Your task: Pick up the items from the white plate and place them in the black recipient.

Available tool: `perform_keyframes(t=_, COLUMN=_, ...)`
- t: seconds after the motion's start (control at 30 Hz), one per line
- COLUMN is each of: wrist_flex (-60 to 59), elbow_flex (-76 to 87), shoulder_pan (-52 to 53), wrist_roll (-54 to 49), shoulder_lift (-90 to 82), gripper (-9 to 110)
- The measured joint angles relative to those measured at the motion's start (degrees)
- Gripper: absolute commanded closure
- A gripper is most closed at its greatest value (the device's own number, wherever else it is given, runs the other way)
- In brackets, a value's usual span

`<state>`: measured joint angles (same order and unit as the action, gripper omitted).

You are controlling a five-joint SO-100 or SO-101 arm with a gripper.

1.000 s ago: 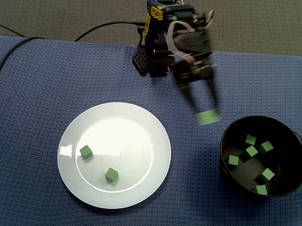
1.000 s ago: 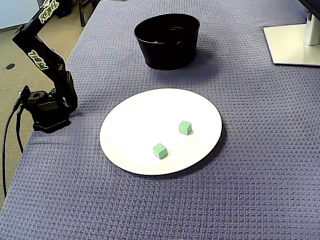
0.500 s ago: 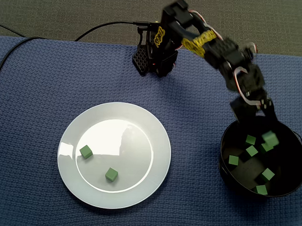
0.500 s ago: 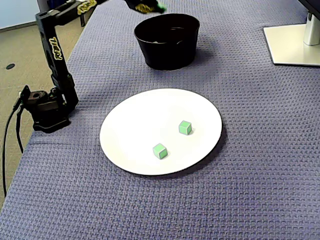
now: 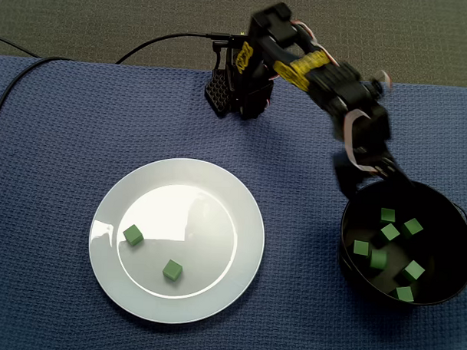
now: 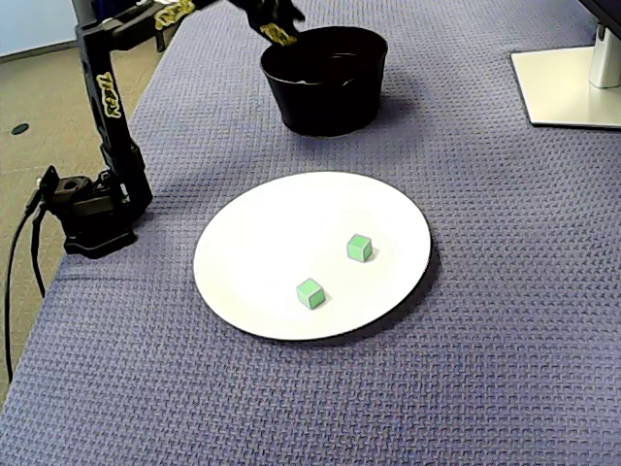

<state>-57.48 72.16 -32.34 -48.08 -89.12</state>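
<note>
A blue woven cloth covers the table beneath the gripper. In a fixed view from above, the white plate lies well off to the gripper's left and lower in the picture. The black bowl sits right under the gripper and a little to its right. The black arm reaches from its base at the cloth's far edge to the bowl's upper-left rim. There the gripper hangs blurred, its jaws looking spread apart with nothing between them. In the other fixed view it shows at the top edge, just over the bowl's far-left rim. Seven green cubes lie scattered inside the bowl, below and right of the gripper. Two more cubes rest on the plate, far to the gripper's left: one nearer the plate's left side, the other closer to the gripper.
</note>
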Motion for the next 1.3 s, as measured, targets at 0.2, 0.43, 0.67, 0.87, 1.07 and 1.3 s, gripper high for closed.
perform_keyframes(t=0.2, wrist_flex=-13.71, elbow_flex=-9.32, shoulder_pan=19.25, wrist_roll=10.9, shoulder_lift=-8.61, gripper=64)
perform_keyframes(t=0.43, wrist_flex=-35.6, elbow_flex=-28.83, shoulder_pan=38.5, wrist_roll=31.2, shoulder_lift=0.7, gripper=71)
perform_keyframes(t=0.67, wrist_flex=-43.15, elbow_flex=-37.79, shoulder_pan=46.32, wrist_roll=51.77, shoulder_lift=18.46, gripper=68)
perform_keyframes(t=0.87, wrist_flex=-43.24, elbow_flex=-46.32, shoulder_pan=47.02, wrist_roll=63.37, shoulder_lift=35.42, gripper=69)
perform_keyframes(t=1.07, wrist_flex=-43.51, elbow_flex=-51.86, shoulder_pan=46.76, wrist_roll=67.24, shoulder_lift=48.6, gripper=69)
perform_keyframes(t=1.3, wrist_flex=-41.92, elbow_flex=-52.12, shoulder_pan=46.76, wrist_roll=68.12, shoulder_lift=57.48, gripper=70)
